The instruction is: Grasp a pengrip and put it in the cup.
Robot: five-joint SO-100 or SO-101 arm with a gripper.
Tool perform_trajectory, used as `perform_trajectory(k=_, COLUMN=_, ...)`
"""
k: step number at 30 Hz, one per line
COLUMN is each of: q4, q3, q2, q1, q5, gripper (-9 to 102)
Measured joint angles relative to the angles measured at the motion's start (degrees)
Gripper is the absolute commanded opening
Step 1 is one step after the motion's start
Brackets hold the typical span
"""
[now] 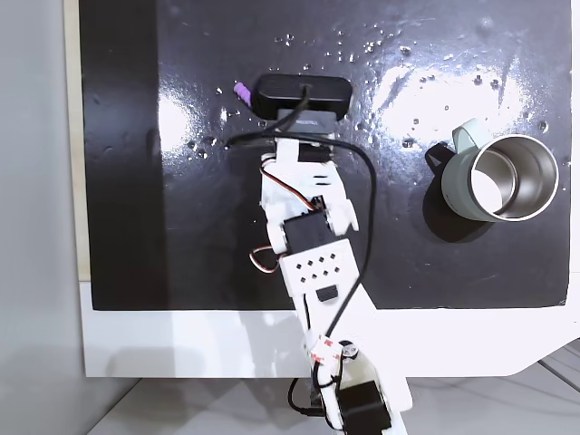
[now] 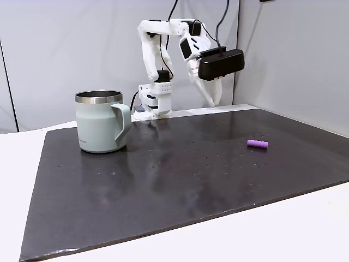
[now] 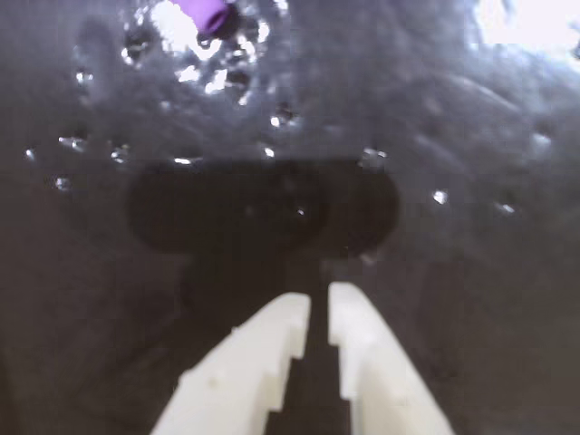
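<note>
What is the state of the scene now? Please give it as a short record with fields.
surface: black mat on a white table
pengrip: purple pengrip lying on the mat, apart from the gripper
cup: grey-green mug upright, steel inside, nothing seen inside it
gripper: gripper above the mat, fingers almost together, holding nothing
task progress: pengrip not yet grasped

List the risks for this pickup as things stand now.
The pengrip sits at the wrist view's top edge, well off the line of the gripper, so a straight descent would likely miss. The fingers stand nearly closed and must open first. The pengrip lies on its side on the glossy mat and may roll if nudged.
</note>
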Motion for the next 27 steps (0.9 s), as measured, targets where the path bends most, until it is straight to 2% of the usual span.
perform_trajectory(k=8, q4=0.0, q3=-12.2, q2=-17.3, q1=-2.5, q5=-7.9, gripper=9)
perform_trajectory(k=15, q4=0.0, q3=-18.4, q2=-24.9, q1=-3.1, q5=-14.3, gripper=18)
perform_trajectory(k=27, q4=0.0, q3=-30.6, q2=-34.6, q1=-4.5, q5=-28.4, gripper=22)
